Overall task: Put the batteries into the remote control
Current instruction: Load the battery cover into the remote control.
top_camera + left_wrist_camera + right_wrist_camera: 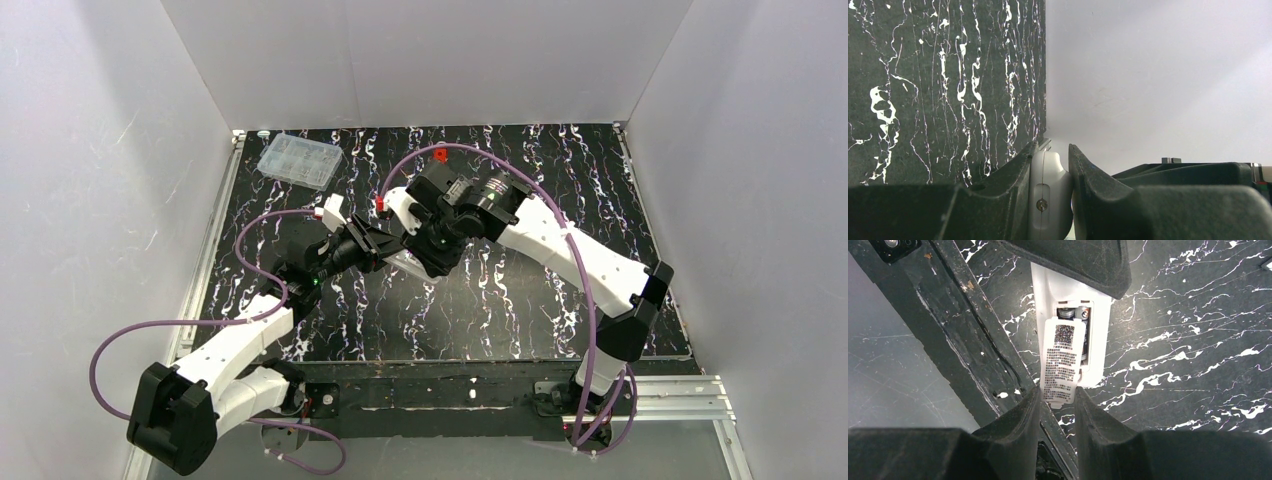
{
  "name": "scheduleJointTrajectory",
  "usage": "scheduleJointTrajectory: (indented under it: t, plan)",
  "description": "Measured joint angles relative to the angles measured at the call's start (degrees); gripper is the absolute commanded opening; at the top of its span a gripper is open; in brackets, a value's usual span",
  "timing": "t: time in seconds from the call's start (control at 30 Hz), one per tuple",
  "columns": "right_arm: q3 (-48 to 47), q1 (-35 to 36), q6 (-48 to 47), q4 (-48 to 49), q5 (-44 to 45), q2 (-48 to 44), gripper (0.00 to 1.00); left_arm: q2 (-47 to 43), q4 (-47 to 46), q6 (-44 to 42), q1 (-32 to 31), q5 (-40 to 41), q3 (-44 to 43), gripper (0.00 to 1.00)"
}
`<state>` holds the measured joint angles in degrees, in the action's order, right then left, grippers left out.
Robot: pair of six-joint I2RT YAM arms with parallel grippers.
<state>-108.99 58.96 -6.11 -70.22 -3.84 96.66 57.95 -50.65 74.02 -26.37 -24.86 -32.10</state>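
Observation:
The white remote control (1098, 340) lies back-up just above the table, its battery recess open with two dark batteries (1075, 315) side by side inside. My left gripper (1053, 148) is shut on one end of the remote (1048, 195); one of its fingers (1073, 260) covers the remote's far end in the right wrist view. My right gripper (1058, 400) is shut on a small white battery cover (1062, 360) with printed text, held tilted over the recess. From above, the two grippers, left (385, 250) and right (418, 255), meet over the remote (403, 263).
A clear plastic compartment box (299, 159) sits at the back left of the black marbled table (520, 300). A small red object (439, 155) lies near the back centre. White walls enclose the table on three sides.

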Motion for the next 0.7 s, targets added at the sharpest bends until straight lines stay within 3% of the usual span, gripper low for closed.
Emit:
scheduleJointTrajectory:
  t: [0.7]
  plan:
    - [0.0, 0.3, -0.3, 0.0, 0.6, 0.4, 0.19, 0.0, -0.5, 1.5, 0.0, -0.1, 0.0, 0.00]
